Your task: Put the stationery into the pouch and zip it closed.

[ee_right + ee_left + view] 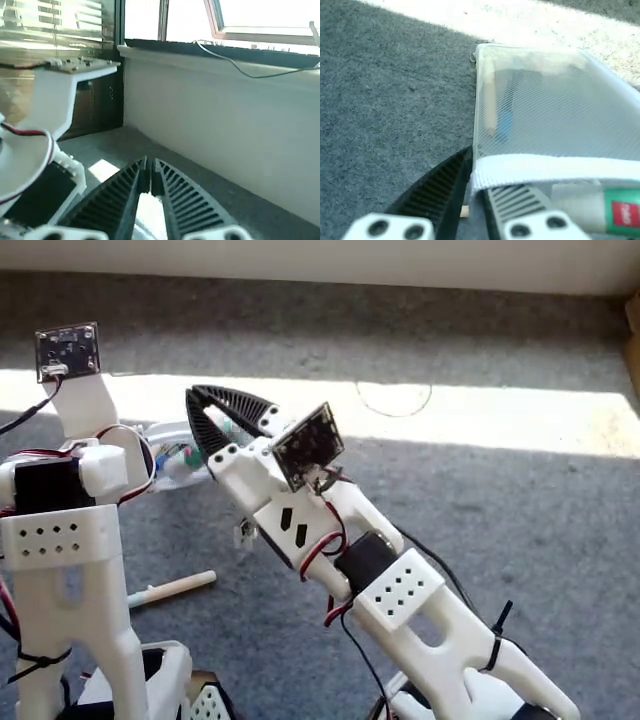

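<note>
Left gripper (475, 172) pinches the pouch (545, 115) by its hem, probably to steady it for loading; it lies at nine o'clock in the high view. Right gripper (150, 167) hangs pressed together, empty. A pencil (172, 589) waits at eight o'clock.

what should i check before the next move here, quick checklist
1. Left gripper holds the pouch: ok, clamped on its edge.
2. Right gripper free: ok, shut, empty, raised above the carpet.
3. All stationery inside: not ok, a stick lies out on the carpet.
4. Pencil inside the pouch: ok, seen through the mesh.
5. Green-labelled tube inside: cannot tell, it sits right at the pouch's edge.
6. Zip closed: cannot tell.
</note>
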Tool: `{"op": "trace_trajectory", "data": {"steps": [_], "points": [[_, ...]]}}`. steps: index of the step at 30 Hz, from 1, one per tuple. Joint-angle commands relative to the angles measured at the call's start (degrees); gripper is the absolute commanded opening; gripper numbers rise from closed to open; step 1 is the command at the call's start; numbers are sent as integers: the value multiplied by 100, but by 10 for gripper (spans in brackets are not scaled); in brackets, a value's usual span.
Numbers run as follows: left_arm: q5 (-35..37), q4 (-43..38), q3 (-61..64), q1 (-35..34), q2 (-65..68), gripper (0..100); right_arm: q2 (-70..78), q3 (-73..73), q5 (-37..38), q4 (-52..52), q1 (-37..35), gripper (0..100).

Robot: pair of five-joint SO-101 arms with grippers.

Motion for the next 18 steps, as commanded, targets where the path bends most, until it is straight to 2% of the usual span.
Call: {"op": "trace_trajectory", "data": {"steps": [1, 5, 13, 18], "points": [[-44, -26, -48, -84, -31, 11, -31, -646, 70, 708, -180, 9], [-44, -26, -48, -84, -31, 11, -31, -866, 70, 1314, -251, 9], [-44, -26, -48, -92, -31, 11, -48, -971, 70, 1596, -215, 9], [-44, -26, -57, -163, -31, 11, -681, -1015, 70, 2105, 13, 9]]}}
